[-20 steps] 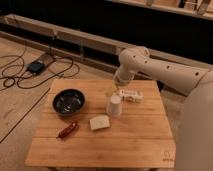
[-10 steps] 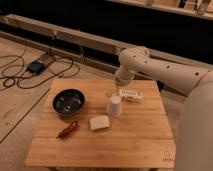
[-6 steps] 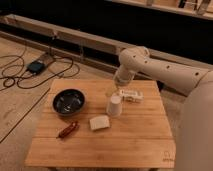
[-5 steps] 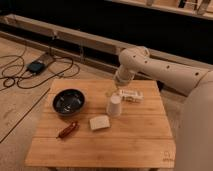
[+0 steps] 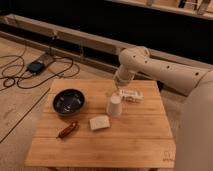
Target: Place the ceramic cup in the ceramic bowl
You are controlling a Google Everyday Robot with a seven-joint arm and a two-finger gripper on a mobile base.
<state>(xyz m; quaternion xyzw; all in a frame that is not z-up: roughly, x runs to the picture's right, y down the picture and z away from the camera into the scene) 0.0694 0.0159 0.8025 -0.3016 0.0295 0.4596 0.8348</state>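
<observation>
The white ceramic cup (image 5: 114, 106) stands upside down, wider end on the wooden table (image 5: 135, 140), near its middle. The dark glossy ceramic bowl (image 5: 68, 101) sits to the cup's left, apart from it, and looks empty. My gripper (image 5: 112, 93) hangs at the end of the white arm, which reaches in from the right. It is just above and behind the cup's top, and I cannot tell whether it touches the cup.
A pale rectangular block (image 5: 99, 122) lies in front of the cup. A reddish-brown object (image 5: 67, 129) lies front left, below the bowl. A white packet (image 5: 131, 95) lies right of the gripper. Cables and a dark device (image 5: 36, 66) are on the floor at the left.
</observation>
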